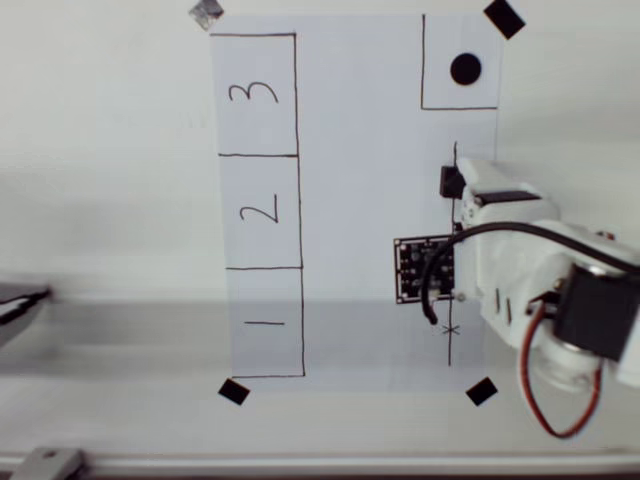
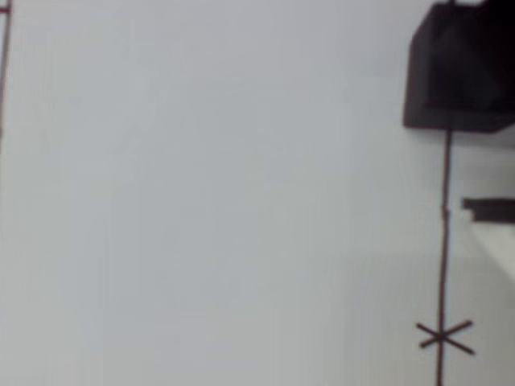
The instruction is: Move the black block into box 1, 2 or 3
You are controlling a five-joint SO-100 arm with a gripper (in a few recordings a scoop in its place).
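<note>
Gripper (image 1: 462, 186) is part open; it's seen in overhead view right at the black block (image 1: 451, 182), which sits on the drawn line on the sheet's right side, well apart from box 1 (image 1: 266, 322). Task judged barely begun: grasp unconfirmed, carry and drop all left. Block looks small, matte, cube-like, much narrower than the box.

You have one small matte black cube (image 1: 451, 182) and one round black dot (image 1: 465, 69). Count three pen-drawn numbered rectangles, the "1" outline (image 1: 266, 323) among them, and four tape squares: three black, one grey.
</note>
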